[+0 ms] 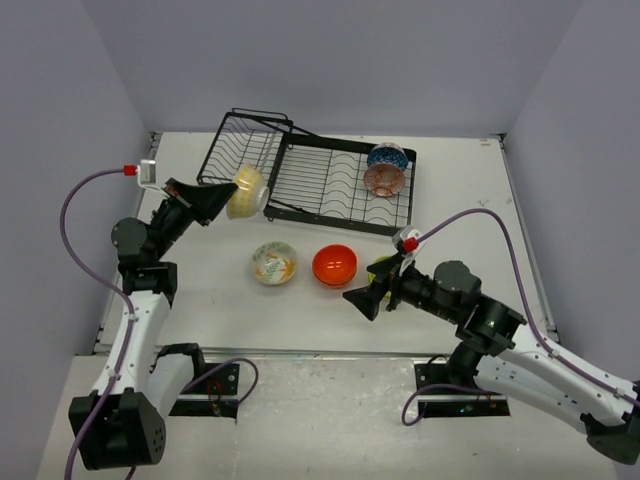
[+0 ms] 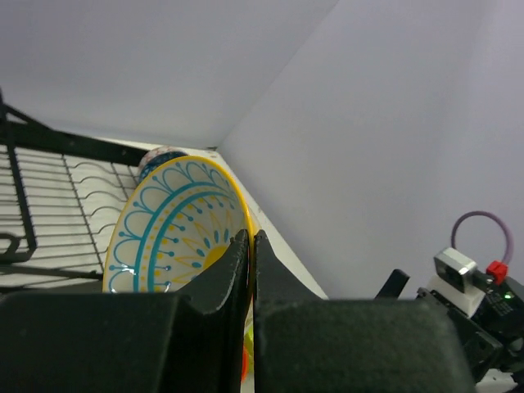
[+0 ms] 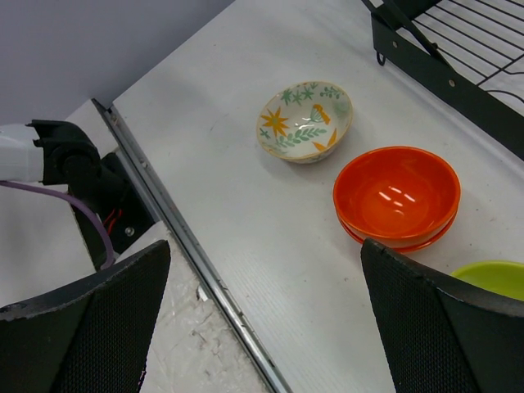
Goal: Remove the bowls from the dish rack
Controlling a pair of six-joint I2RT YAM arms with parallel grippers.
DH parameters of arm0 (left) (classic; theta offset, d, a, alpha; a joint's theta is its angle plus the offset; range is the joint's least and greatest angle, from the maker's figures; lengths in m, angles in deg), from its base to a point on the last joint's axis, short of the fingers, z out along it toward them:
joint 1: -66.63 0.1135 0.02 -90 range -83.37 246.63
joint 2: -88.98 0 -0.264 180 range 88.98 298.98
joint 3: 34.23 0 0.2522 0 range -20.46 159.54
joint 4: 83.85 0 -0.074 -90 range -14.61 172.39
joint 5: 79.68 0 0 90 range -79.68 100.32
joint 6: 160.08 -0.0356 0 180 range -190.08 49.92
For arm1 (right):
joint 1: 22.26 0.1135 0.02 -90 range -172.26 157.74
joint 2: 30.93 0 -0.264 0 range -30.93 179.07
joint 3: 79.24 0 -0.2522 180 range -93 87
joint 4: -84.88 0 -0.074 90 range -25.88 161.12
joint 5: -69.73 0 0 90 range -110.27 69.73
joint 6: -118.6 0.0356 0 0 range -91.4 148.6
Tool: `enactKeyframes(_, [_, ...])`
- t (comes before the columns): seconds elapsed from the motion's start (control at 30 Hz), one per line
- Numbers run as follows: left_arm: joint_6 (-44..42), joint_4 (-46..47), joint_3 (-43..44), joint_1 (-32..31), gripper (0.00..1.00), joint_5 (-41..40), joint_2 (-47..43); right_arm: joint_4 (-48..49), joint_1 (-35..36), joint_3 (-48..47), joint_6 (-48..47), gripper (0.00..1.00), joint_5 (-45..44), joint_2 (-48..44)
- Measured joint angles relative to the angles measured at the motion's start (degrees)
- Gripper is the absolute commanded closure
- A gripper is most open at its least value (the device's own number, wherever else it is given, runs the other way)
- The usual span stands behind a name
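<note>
The yellow-rimmed round ceramic bowl [image 2: 176,225] has a white inside ringed with teal arcs and teal dots around yellow petals, and its outside reads pale yellow from above. On the off-white table [image 1: 455,190], the cream round bowl [image 3: 305,121] is painted with orange star flowers, yellow blossoms and green leafy sprigs, the glossy orange-red bowl [image 3: 397,195] is plain, and the lime green bowl [image 3: 495,278] is plain too. In the black wire dish rack [image 1: 320,185], the blue round bowl [image 1: 388,156] bears a pale pattern and the pinkish-brown round bowl [image 1: 384,180] a fine pale one.
</note>
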Motion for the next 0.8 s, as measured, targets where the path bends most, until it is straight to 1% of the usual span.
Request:
enactKeyframes(0.13, [-4.0,-6.6,-3.5,-0.1,1.0,-1.7,-3.1,0.0,0.0,0.3,0.2,0.01,-0.8,-0.7])
enactKeyframes(0.3, [-7.4,-10.5,-7.8,-0.9,1.0,-3.1,-6.0,0.0,0.0,0.4,0.2,0.01,-1.6,-1.0])
enactKeyframes(0.47, [-12.2,-15.1,-8.4,-3.5,1.0,-5.7,-7.1,0.0,0.0,0.9,0.2,0.01,-2.1,-0.9])
enactKeyframes(0.6, [-16.2,-18.8,-8.6,-6.9,1.0,-9.3,-8.0,-0.1,0.0,0.9,0.2,0.01,-2.2,-0.6])
enactKeyframes(0.8, [-21.7,-24.7,-8.6,-9.5,1.0,-14.6,-8.7,-0.1,0.0,1.0,0.2,0.01,-2.3,-0.6])
